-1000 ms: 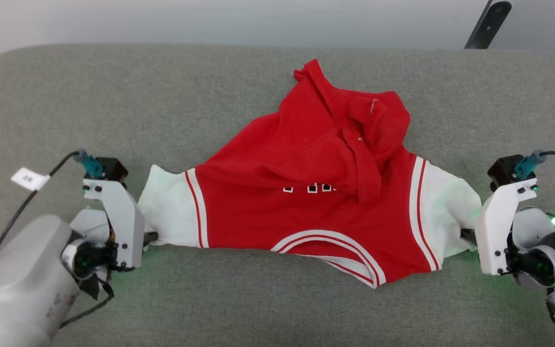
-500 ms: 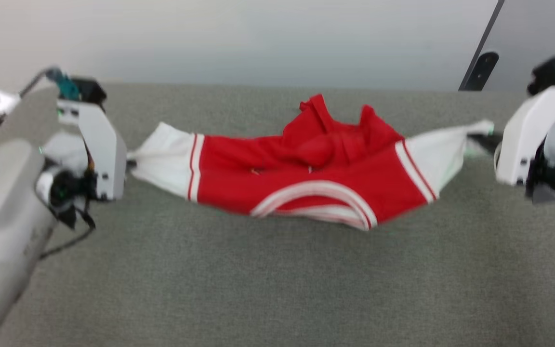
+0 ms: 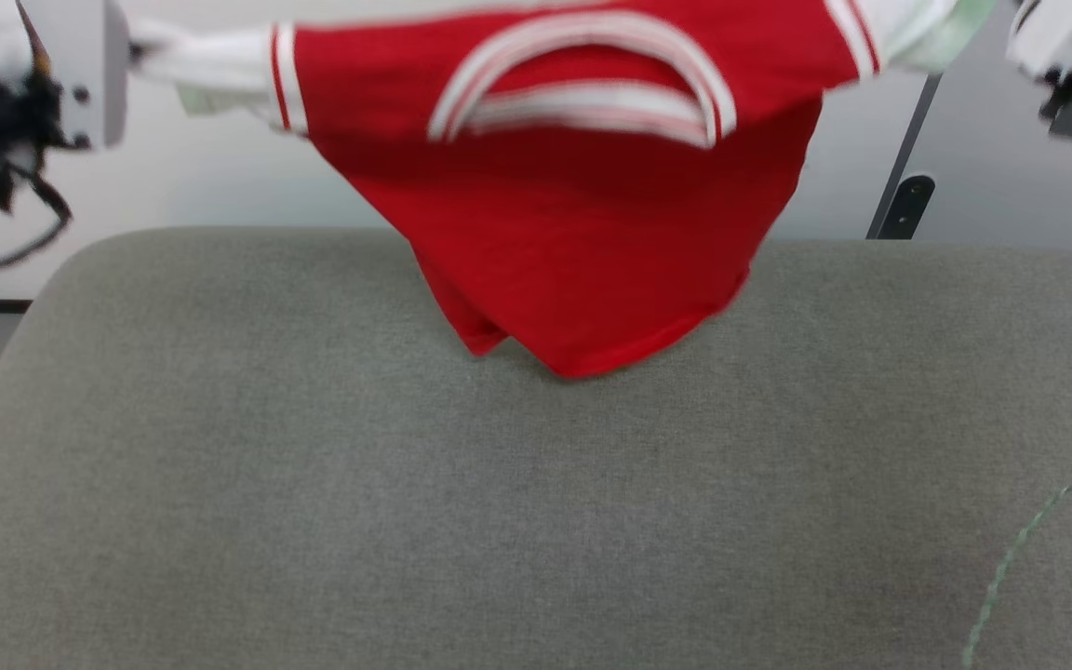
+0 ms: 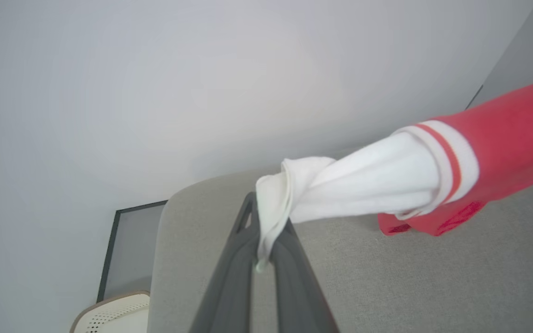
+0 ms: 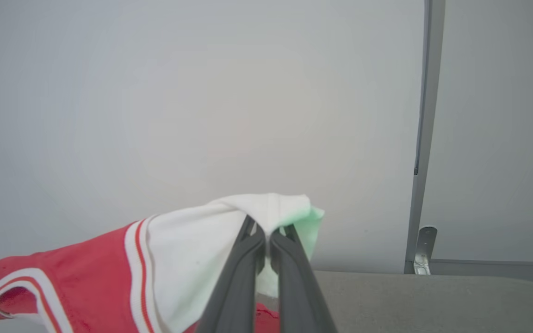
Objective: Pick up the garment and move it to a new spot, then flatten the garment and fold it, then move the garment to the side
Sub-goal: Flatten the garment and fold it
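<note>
One garment hangs between left gripper and right gripper; both pinch it

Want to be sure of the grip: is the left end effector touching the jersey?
Touching. The left wrist view shows the left end effector shut on the jersey, with the white sleeve bunched and pinched in it.

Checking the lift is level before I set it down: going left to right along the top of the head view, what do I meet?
Left pincer → white sleeve → garment's red body with striped neckline → other white sleeve → right pincer. Both pincers are shut on the sleeves.
</note>
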Motion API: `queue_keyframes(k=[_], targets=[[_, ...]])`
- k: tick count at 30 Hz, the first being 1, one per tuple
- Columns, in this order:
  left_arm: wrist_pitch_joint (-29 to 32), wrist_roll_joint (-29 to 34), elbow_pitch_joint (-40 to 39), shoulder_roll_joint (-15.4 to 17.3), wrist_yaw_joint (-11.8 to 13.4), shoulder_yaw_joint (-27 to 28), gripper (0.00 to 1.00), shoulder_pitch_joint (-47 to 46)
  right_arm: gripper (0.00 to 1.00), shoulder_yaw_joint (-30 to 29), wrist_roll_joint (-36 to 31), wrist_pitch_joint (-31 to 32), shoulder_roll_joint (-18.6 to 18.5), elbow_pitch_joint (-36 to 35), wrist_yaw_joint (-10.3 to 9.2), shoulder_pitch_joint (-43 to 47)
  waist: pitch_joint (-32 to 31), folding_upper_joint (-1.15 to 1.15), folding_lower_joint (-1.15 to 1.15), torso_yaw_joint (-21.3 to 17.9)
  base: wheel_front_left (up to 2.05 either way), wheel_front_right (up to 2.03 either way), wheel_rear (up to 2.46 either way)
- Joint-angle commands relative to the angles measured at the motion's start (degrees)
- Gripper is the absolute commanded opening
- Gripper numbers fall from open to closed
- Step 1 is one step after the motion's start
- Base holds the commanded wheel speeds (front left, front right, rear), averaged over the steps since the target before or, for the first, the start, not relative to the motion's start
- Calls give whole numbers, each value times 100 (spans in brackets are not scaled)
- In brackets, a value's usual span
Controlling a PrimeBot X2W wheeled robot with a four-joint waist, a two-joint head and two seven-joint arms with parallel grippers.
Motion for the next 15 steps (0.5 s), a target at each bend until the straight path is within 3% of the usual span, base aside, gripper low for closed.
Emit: queue_keyframes(k=[1,6,15], targets=[[-28,124,53,2,-44,-56,0,-209,0,-82,-160,-199,28,164,-2,-245,-37,0,0,-6,0,0,0],[-79,270,340,-66,-84,-161,0,-642,0,-259,-491,-791,166,700,-3,-796,-88,0,0,-6,0,0,0],[-492,386,760,-143,-39,-192,0,-1033,0,-489,-907,-1262,223,1485,-3,-1417,138,0,0,-10,0,0,0]])
